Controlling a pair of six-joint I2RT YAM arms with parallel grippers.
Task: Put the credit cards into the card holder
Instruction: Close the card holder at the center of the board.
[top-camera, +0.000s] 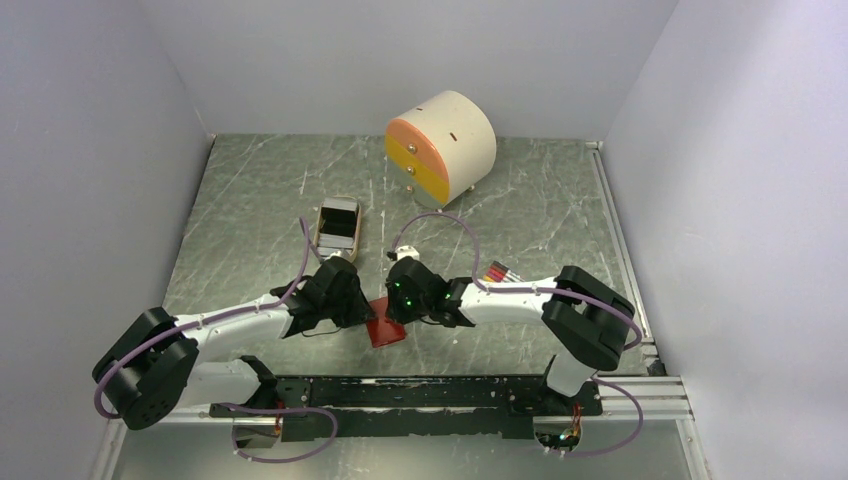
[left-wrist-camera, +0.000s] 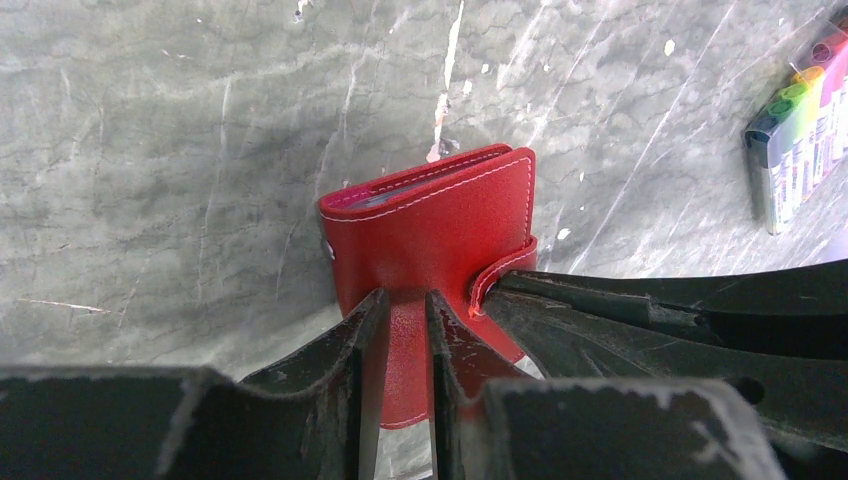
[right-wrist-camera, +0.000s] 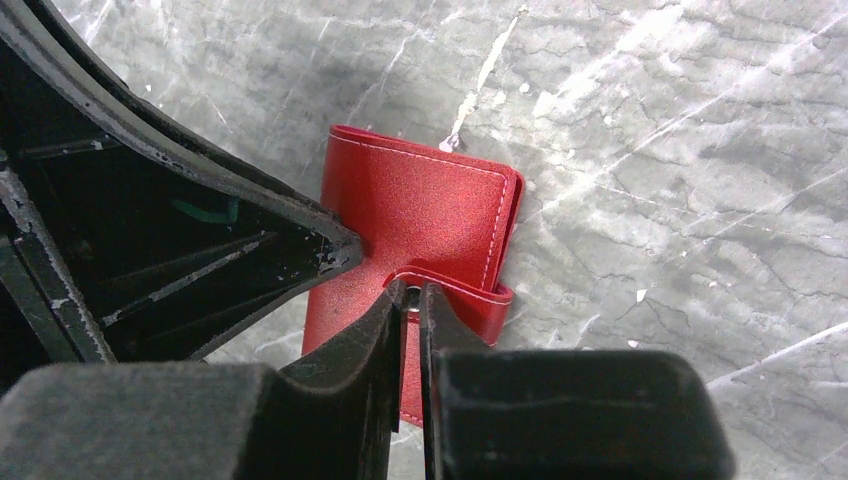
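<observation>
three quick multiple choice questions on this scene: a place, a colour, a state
1. Where is the red leather-like folding wallet?
A against the far wall
B between the left end effector and right end effector
C on a shelf

2. The cream round cabinet's drawer fronts are:
A orange and yellow
B blue and green
C black and white

3. The right end effector is:
A wide open
B gripping a pen
C pinching the wallet's snap tab

Answers: B, the top view shows it there; A, same view; C, the right wrist view shows fingers closed on the tab.
</observation>
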